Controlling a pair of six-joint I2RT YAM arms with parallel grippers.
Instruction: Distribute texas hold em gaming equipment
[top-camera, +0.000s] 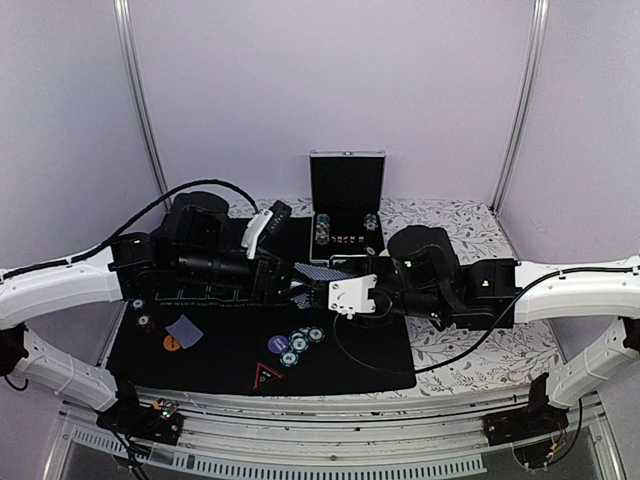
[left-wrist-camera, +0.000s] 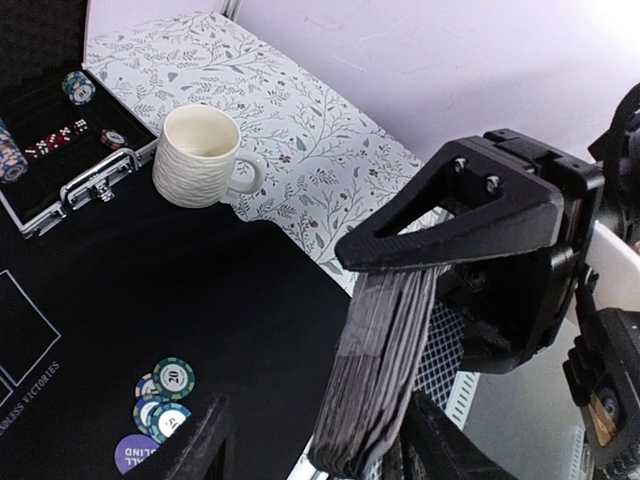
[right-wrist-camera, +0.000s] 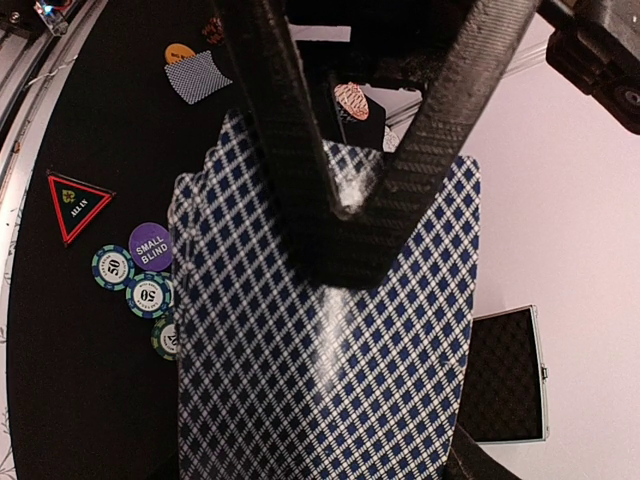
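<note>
Lab test booth: plain lilac wall panels (top-camera: 330, 70), aluminium frame posts (top-camera: 140, 100).

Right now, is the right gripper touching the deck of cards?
Touching. Right wrist view: the right gripper holds the deck by its edges.

Glossy cards (right-wrist-camera: 330, 380); glazed ceramic mug (left-wrist-camera: 200, 160); matt black mat (left-wrist-camera: 150, 300).

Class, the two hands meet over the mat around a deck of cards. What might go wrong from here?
1. The right hand grips the deck near one end only, and the cards look loosely splayed in the left wrist view; some may slip out.
2. The left hand, open around the deck's lower end, may catch several cards rather than one.
3. Dropped cards could land on the chips below.
</note>
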